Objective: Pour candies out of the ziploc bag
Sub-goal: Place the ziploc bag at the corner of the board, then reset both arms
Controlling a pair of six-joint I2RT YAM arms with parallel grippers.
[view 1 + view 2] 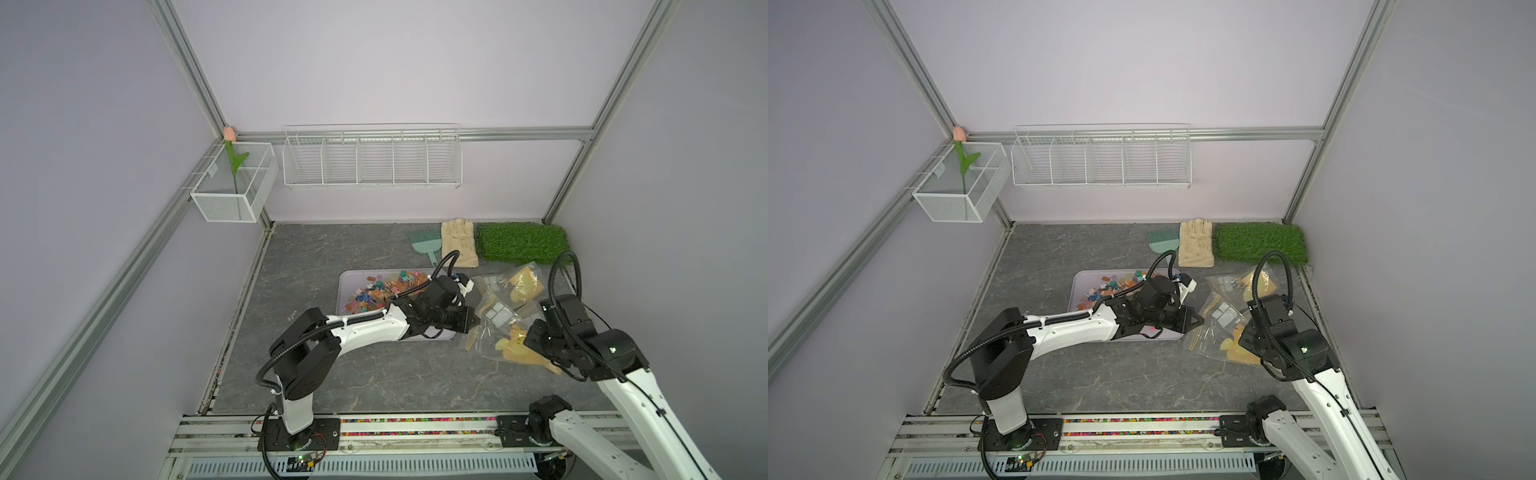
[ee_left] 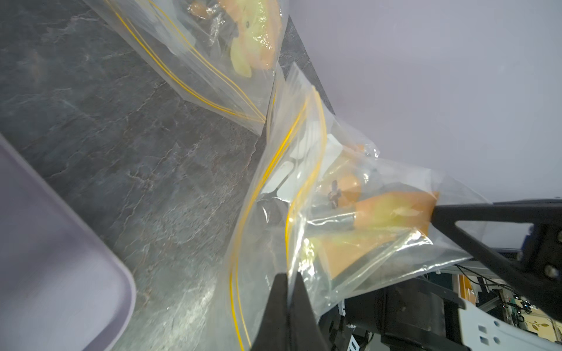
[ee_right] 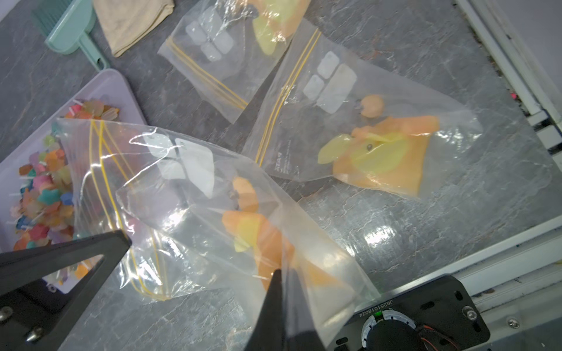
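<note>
L gripper (image 2: pixel 289 278) & R gripper (image 3: pixel 281 273) both pinch ziploc bag (image 3: pixel 197 182), long axis btwn them, zip mouth twd tray (image 3: pixel 115 82) on L arm's side, where candies (image 3: pixel 45 188) lie piled.

The left arm (image 1: pixel 365 332) and right arm (image 1: pixel 631 390) reach toward each other, left fingers (image 2: pixel 275 310) and right fingers (image 3: pixel 270 307) pinched together.

Ziploc bag (image 3: pixel 213 182): thin clear plastic film, glossy, creased; yellow seal strips.
Candies (image 3: pixel 45 194) in tray: translucent, frosted-looking.
Tray (image 3: pixel 114 86): smooth matt lilac plastic.
Worktop (image 3: pixel 395 231) under tray: dark stone-look, veined, slight sheen.
Beyond tray: glove (image 1: pixel 459 243), beige cloth; mat (image 1: pixel 521 243), rough green artificial turf.
</note>
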